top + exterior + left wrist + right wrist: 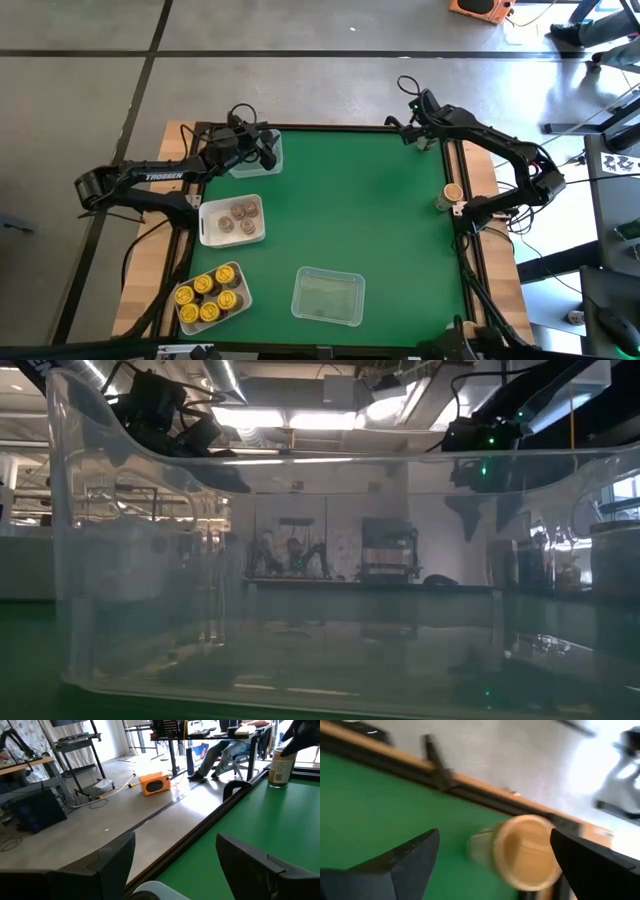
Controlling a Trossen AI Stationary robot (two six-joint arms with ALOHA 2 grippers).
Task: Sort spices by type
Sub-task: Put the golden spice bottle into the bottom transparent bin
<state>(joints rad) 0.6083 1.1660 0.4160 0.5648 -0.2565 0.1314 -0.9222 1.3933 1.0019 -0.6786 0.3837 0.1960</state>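
Observation:
One spice jar with an orange-tan lid (452,193) stands upright on the green mat by the table's right edge, also seen in the left wrist view (281,766). My right gripper (425,126) is open. In its wrist view its fingers (495,834) stand on either side of this jar (525,852), and a gap shows beside one finger. My left gripper (267,155) is open (175,840) and hovers over the clear tray (254,152) at the far left corner. Other jars sit in two trays on the left.
A white tray (207,232) holds four jars with brownish-grey lids. A tray nearer the front (240,272) holds yellow-lidded jars. A clear tray (327,296) lies near the front edge and fills the low view (320,580). Bare green mat spans the middle.

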